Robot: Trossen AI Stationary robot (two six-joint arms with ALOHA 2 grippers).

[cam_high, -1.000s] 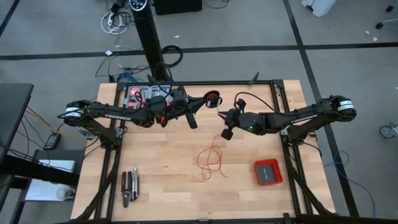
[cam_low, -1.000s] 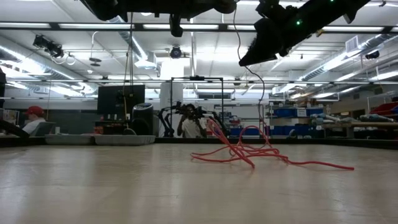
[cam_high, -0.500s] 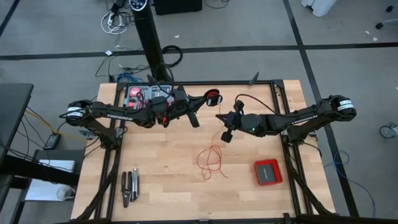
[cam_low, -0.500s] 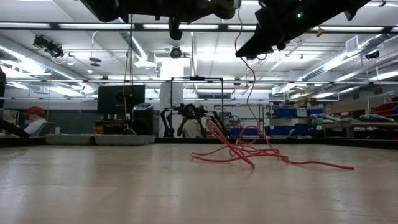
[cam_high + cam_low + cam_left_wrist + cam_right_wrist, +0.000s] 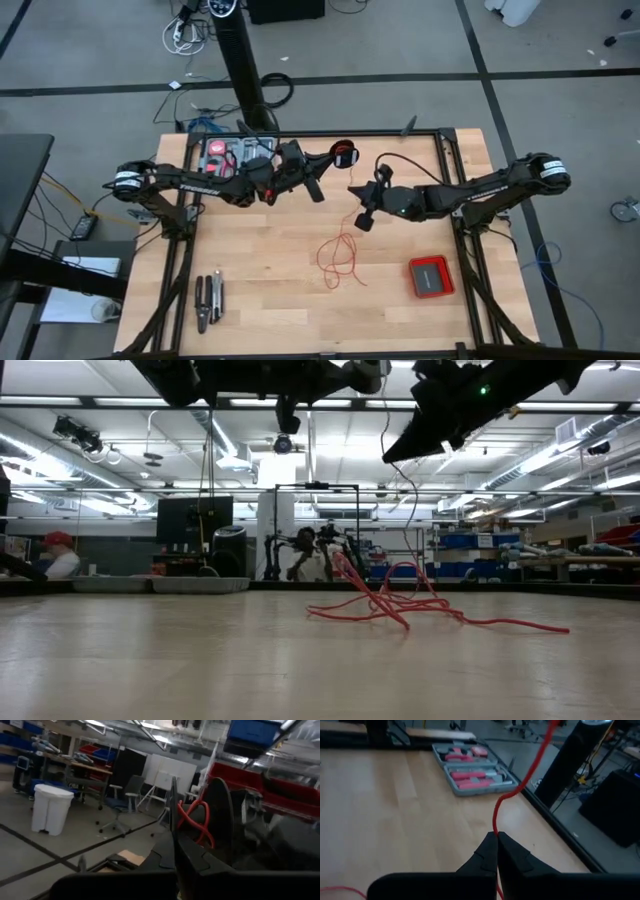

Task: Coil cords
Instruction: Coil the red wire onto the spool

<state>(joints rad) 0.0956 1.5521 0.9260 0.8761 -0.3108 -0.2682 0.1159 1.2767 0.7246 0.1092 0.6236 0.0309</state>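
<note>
The cord is one thin red wire. Part of it is wound on a small black spool (image 5: 343,156) held up over the table's far middle by my left gripper (image 5: 330,162), which is shut on it. The rest lies in loose loops (image 5: 340,255) on the wooden table (image 5: 250,250), also seen in the low view (image 5: 390,603). My right gripper (image 5: 352,189) hovers just near-right of the spool, shut on the wire (image 5: 496,827) between spool and loops. My left gripper pinches a thin flange of the spool (image 5: 173,815) edge-on between its two fingers, coming nearly level from the table's left. The red coil (image 5: 194,820) and the other black disc (image 5: 220,815) sit beside the fingertips, lifted clear of the table. My right gripper pinches a single strand of the wire (image 5: 495,831) at its fingertips, coming from the table's right and slanting slightly down. Beyond the fingers the strand rises with a bend (image 5: 520,785). Below them it drops to the loops on the table.
A grey tool case (image 5: 228,152) lies at the far left under the left arm. Pliers (image 5: 208,300) lie near the left front edge. A flat red box (image 5: 431,275) sits at the right front. People show in the room beyond the table.
My right gripper has shut on the red wire just near-right of the spool, staying almost in place. My left gripper has rolled a little with the spool. The loops on the table lie as before.
</note>
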